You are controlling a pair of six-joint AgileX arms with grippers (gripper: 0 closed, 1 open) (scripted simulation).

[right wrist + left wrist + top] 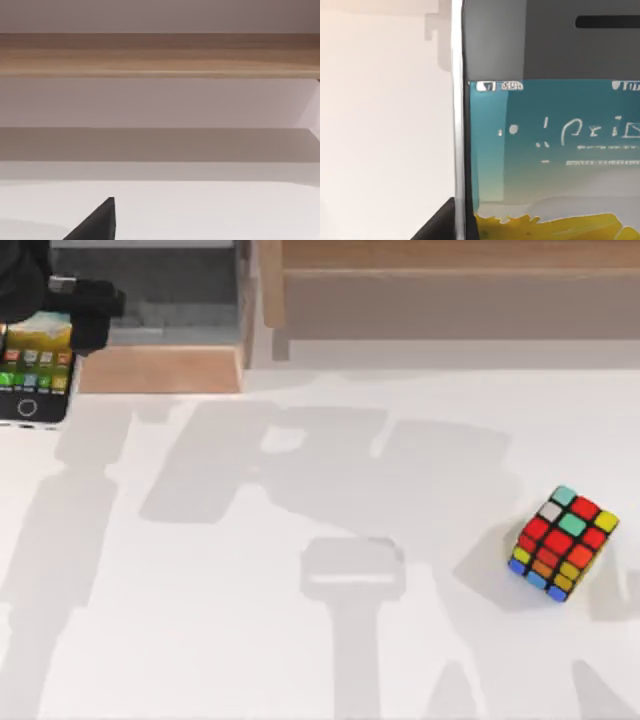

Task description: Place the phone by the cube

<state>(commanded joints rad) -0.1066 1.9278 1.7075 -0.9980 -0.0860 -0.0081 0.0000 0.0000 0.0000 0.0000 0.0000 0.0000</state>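
The phone (35,375) is at the far left back of the table in the top view, screen up, with its lit app icons and round home button showing. My left gripper (50,305) is at its far end and shut on it. The left wrist view shows the phone's screen (550,150) and white edge very near. The cube (563,543) rests on the white table at the right, far from the phone. A dark part of my right gripper (97,222) hangs over the table, facing a wooden ledge.
A wooden shelf unit (450,280) runs along the back of the table. A lower wooden block (160,370) stands just right of the phone. The white tabletop (250,620) between phone and cube carries arm shadows.
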